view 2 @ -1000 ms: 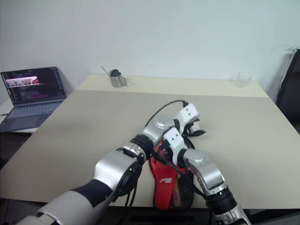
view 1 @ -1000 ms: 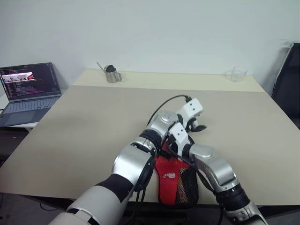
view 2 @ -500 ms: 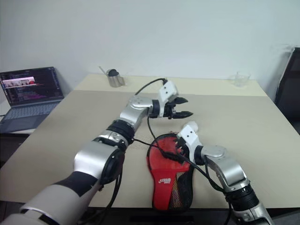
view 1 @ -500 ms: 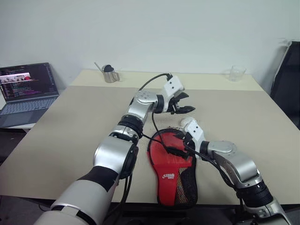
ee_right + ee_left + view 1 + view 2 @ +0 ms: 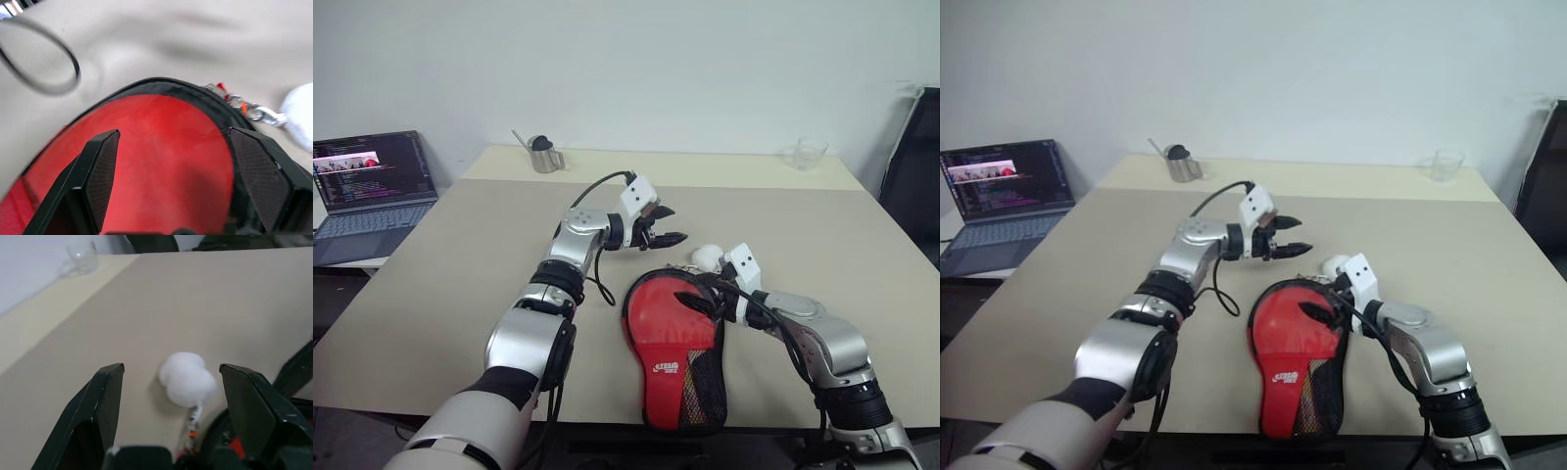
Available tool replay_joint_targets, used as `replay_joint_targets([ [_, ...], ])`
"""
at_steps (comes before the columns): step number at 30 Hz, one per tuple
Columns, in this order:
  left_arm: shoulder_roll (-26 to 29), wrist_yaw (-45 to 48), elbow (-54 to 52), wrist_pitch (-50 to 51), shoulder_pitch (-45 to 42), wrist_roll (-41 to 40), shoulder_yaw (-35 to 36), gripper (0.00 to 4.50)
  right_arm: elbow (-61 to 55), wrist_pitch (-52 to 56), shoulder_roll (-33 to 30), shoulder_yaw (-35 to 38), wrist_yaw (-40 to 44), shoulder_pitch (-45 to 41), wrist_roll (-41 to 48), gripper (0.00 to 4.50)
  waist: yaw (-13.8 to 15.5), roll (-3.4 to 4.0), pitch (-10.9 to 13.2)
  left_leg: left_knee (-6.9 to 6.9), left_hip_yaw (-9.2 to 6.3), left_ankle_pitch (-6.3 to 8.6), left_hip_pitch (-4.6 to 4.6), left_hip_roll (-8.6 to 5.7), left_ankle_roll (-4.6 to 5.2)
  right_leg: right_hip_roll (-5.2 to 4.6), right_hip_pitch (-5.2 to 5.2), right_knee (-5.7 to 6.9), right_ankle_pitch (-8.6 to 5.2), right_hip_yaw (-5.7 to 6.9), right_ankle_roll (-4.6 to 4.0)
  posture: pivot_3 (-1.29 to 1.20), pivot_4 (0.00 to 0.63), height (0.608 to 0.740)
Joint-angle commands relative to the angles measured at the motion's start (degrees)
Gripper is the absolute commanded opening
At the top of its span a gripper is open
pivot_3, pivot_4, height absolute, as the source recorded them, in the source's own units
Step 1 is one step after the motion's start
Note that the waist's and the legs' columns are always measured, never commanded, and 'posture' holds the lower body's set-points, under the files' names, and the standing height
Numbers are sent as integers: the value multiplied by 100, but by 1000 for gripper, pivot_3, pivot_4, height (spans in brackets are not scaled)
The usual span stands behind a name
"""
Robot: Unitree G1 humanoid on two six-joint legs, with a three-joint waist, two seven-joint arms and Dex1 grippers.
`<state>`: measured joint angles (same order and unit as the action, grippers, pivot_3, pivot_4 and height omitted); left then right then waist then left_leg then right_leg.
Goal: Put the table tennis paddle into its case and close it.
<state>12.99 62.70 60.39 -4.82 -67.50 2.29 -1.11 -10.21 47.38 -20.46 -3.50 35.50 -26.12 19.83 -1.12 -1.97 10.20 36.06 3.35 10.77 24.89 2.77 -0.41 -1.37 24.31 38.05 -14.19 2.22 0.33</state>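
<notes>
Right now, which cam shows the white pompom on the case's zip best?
Left wrist view: the white pompom lies unobstructed on the table between the open fingers. In the eye views it's a small blob; in the right wrist view it's cut off at the edge.

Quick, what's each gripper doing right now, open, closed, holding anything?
Left gripper: open, holding nothing, above the table beyond the case.
Right gripper: open, holding nothing, fingers over the case's round end.

The left gripper [image 5: 670,230] reaches far out with its fingers spread wide. The right gripper [image 5: 697,297] sits lower, fingers wide too.
</notes>
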Motion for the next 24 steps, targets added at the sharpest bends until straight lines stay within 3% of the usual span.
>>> replay_joint_targets([
  [1,393,632,-808,341,137,-270,-45,3383,-256,66,-178,356,33,-31,260,3901,-36,0,0,0,0,0,0,0,0,0,0,0,0,-1,0,0,150,740],
  [7,1038,1516,-2361,1411,995,-643,-271,3383,21,142,-355,988,-121,-325,538,3901,-57,1,-1,-1,-3,-1,-8,4,-1,1,-2,5,0,-6,-1,0,150,740],
  [13,937,1344,-3730,2262,2089,-998,-504,3383,736,112,-45,1722,-881,-1047,707,3901,-49,1,-1,6,-7,-1,-11,3,0,-2,-11,9,1,-16,-2,0,150,740],
  [16,553,640,-3719,2122,2510,-749,-719,3383,1493,36,315,2090,-1530,-1699,754,3901,-40,3,-2,8,-7,-2,-13,4,0,-3,-13,14,2,-20,-3,0,150,740],
  [24,-101,-766,-3137,1722,2711,-283,-1027,3383,3483,-669,884,1904,-2469,-2818,184,3901,-51,9,-5,7,-3,-5,-15,4,3,-2,-11,21,4,-24,-6,0,150,740],
])
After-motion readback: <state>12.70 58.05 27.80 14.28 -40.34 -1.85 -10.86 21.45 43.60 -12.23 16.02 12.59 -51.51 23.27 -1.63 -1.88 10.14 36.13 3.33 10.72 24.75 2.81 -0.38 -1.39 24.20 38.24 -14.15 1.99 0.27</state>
